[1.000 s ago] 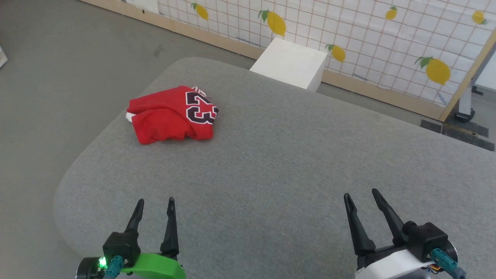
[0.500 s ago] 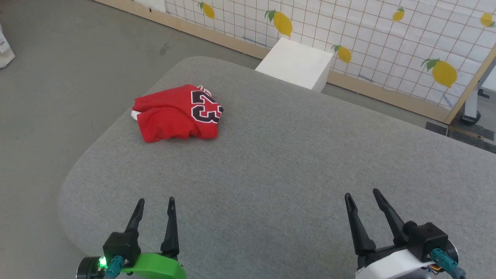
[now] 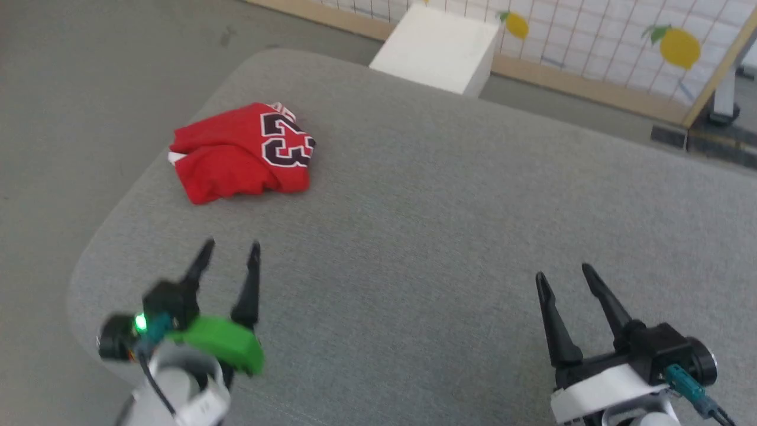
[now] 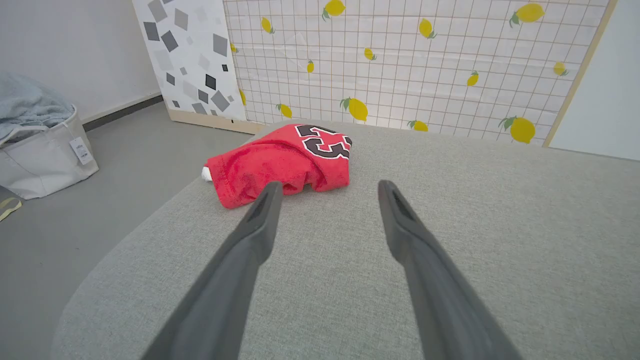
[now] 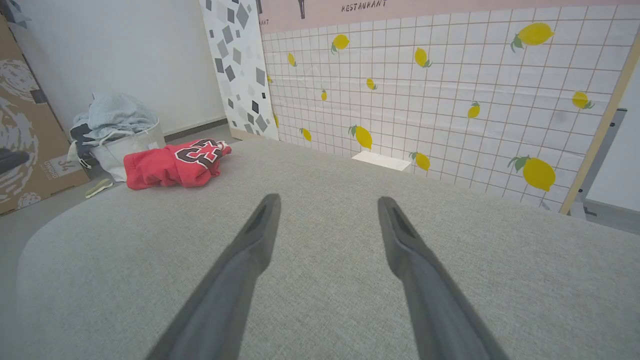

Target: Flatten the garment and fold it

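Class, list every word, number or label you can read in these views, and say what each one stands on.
"23": black numerals outlined in white on the crumpled red jersey T-shirt.
"RESTAURANT": dark letters on the pink band above the lemon-patterned grid wall panel.
Print on the brown cardboard box: too blurred to read.
The white tag on the pale fabric basket: too small to read.
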Motion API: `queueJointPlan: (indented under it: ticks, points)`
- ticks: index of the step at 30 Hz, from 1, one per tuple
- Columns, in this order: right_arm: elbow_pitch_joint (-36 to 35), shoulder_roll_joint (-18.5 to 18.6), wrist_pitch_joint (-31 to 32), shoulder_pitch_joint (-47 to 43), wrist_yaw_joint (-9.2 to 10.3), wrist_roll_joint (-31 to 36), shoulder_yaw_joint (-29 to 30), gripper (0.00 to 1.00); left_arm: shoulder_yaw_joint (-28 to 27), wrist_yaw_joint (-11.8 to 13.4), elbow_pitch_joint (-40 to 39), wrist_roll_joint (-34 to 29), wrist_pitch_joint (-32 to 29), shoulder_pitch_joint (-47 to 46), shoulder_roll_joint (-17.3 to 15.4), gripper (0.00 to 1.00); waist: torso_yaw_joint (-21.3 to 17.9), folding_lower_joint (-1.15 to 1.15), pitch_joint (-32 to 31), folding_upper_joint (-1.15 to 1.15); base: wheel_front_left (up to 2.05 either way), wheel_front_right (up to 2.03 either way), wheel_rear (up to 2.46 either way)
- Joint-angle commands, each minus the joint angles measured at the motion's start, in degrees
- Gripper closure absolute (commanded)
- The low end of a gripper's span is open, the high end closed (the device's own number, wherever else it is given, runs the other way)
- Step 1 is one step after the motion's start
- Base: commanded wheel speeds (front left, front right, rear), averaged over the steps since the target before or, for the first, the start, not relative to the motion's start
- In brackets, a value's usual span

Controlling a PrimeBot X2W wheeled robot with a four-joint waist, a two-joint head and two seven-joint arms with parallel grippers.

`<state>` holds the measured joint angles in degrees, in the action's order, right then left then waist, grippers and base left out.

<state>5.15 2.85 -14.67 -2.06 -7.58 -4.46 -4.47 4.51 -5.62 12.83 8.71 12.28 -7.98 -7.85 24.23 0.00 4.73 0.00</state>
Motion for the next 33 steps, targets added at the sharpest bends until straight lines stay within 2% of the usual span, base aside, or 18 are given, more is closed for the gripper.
queueJointPlan:
  ticks: [1, 8, 9, 10, 14, 18, 22, 28, 31, 32, 33]
  points:
    - [-0.7, 0.0, -0.3, 1.5, 0.09, 0.9, 0.1, 0.0, 0.0, -0.6, 1.1, 0.4, -1.7, -3.6, -1.7, 0.0, -3.9, 0.0, 5.6, 0.0, 0.0, 0.0, 0.0]
    - [-4.3, 0.0, 0.2, 4.3, 0.09, 3.4, 0.3, 0.0, 0.9, -1.8, 8.0, 6.0, -12.6, -19.0, -11.0, 0.0, -9.0, 0.0, 13.5, 0.0, 0.0, 0.0, 0.0]
    - [-5.0, 0.0, 0.3, 4.7, 0.09, 3.6, 0.4, 0.0, 1.8, -1.8, 9.1, 7.7, -14.6, -21.5, -12.7, 0.0, -9.7, 0.0, 14.6, 0.0, 0.0, 0.0, 0.0]
    - [-6.0, 0.0, 0.5, 5.3, 0.09, 4.0, 0.5, 0.0, 4.0, -1.8, 11.0, 10.6, -18.4, -25.1, -15.9, 0.0, -10.8, 0.0, 16.3, 0.0, 0.0, 0.0, 0.0]
    - [-8.0, 0.0, 1.0, 6.5, 0.09, 4.5, 0.4, 0.0, 9.0, -1.8, 15.7, 20.2, -28.2, -33.0, -22.5, 0.0, -12.9, 0.0, 19.9, 0.0, 0.0, 0.0, 0.0]
    - [-9.5, 0.0, 1.2, 7.4, 0.09, 4.8, 0.1, 0.0, 10.8, -1.9, 20.0, 29.9, -37.8, -38.5, -26.2, 0.0, -14.8, 0.0, 23.0, 0.0, 0.0, 0.0, 0.0]
    - [-10.4, 0.0, 1.2, 8.0, 0.09, 4.7, -0.1, 0.0, 10.9, -1.9, 23.7, 37.0, -45.9, -41.6, -28.4, 0.0, -16.6, 0.0, 25.3, 0.0, 0.0, 0.0, 0.0]
    - [-11.0, 0.0, 0.8, 8.2, 0.09, 4.3, 0.1, 0.0, 11.0, -1.9, 29.5, 41.4, -52.3, -43.5, -32.2, 0.0, -19.1, 0.0, 28.2, 0.0, 0.0, 0.0, 0.0]
    - [-10.7, 0.0, 0.6, 8.3, 0.09, 4.2, 0.3, 0.0, 11.8, -1.9, 31.5, 42.3, -53.5, -43.1, -32.4, 0.0, -19.3, 0.0, 28.5, 0.0, 0.0, 0.0, 0.0]
    - [-10.6, 0.0, 0.5, 8.3, 0.09, 4.2, 0.4, 0.0, 12.0, -1.9, 32.1, 42.8, -54.1, -42.9, -32.3, 0.14, -19.3, 0.0, 28.5, 0.0, 0.0, 0.0, 0.0]
    - [-10.5, 0.0, 0.5, 8.4, 0.09, 4.2, 0.4, 0.0, 12.2, -1.9, 32.5, 43.4, -54.6, -42.7, -32.2, 1.0, -19.3, 0.0, 28.4, 0.0, 0.0, 0.0, 0.0]
